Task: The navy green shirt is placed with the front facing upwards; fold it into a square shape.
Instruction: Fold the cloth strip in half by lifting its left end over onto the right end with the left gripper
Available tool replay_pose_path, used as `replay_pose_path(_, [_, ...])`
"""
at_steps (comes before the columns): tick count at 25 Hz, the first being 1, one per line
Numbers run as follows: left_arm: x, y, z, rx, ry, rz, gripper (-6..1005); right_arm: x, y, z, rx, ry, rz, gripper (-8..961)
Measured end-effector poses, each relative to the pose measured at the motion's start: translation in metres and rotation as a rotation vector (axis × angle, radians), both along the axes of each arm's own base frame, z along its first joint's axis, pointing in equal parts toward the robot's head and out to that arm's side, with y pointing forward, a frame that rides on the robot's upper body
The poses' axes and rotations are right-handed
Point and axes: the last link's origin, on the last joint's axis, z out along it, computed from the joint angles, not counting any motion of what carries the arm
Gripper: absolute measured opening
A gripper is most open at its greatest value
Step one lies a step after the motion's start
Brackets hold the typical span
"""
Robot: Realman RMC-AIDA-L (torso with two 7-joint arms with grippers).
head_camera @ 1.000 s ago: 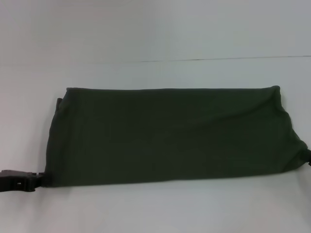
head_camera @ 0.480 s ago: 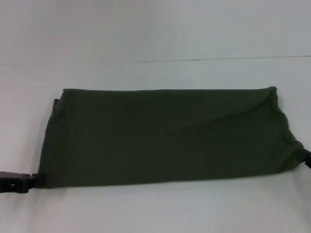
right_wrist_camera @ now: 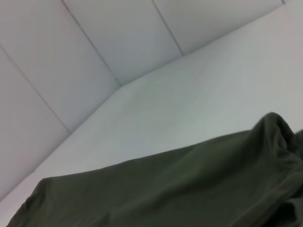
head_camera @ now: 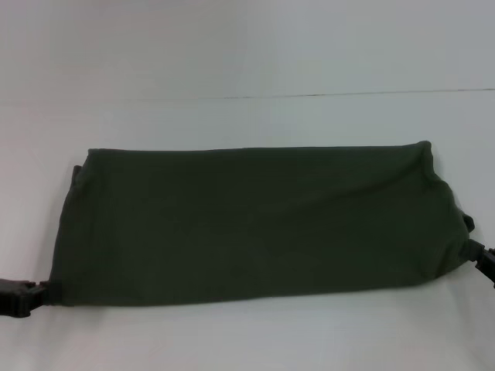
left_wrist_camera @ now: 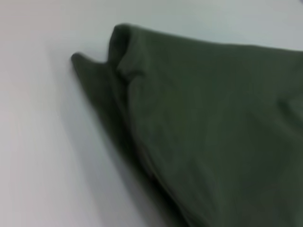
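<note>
The navy green shirt lies on the white table as a long plain band folded across my front, no print showing. My left gripper holds the band's near left corner at the picture's left edge. My right gripper holds the near right corner, where the cloth bunches into a small peak. The left wrist view shows the shirt with its layered folded corner lifted off the table. In the right wrist view, the shirt stretches away with a puckered corner close to the camera.
The white table runs all around the cloth, with a strip of bare surface in front of it. A white wall rises behind the table's far edge; panelled walls meet in a corner in the right wrist view.
Both grippers have moved left and toward me, dragging the folded shirt with them. Its far edge sits lower in the head view and its left end is nearer the picture's edge.
</note>
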Motion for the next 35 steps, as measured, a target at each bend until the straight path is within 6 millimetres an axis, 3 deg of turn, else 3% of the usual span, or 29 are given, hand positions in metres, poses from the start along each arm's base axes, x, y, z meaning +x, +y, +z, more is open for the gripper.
replay_pose_path(20, [-0.015, -0.031, 0.014, 0.028, -0.006, 0.004, 103, -0.006, -0.007, -0.005, -0.034, 0.008, 0.055, 10])
replay_pose_path(28, [-0.012, -0.027, 0.005, -0.016, -0.002, -0.010, 138, -0.006, -0.005, -0.002, -0.035, 0.011, 0.055, 10])
replay_pose_path(35, [-0.011, -0.022, 0.002, -0.027, -0.008, 0.024, 196, -0.005, -0.007, -0.001, -0.029, 0.013, 0.050, 107])
